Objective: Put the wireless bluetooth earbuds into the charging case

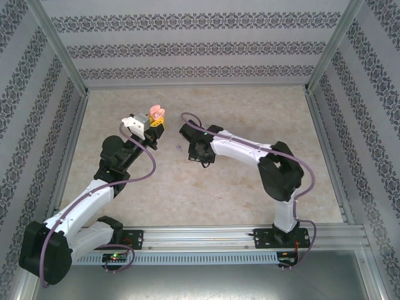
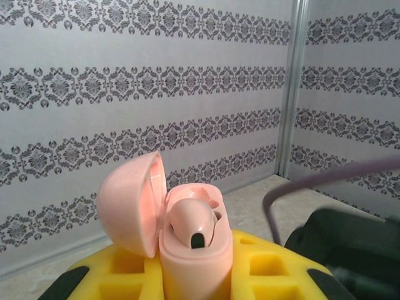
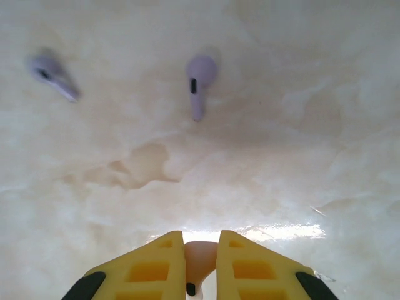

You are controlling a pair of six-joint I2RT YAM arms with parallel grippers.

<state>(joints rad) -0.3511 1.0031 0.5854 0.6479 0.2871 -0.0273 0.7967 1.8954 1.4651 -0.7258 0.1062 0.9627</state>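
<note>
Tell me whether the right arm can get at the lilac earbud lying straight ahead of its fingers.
Reach, probably yes: only bare table lies between the right gripper and the lilac earbud. Picking it up, likely not yet: it is shut on a pink earbud.

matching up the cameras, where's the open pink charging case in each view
top external: pink charging case upper centre-left, in the left gripper.
left wrist: bottom centre between the yellow fingers, lid open leftward, one pink earbud seated.
right wrist: faces the table; the right gripper pinches a second pink earbud.
shared landmark: the beige marbled table.
</note>
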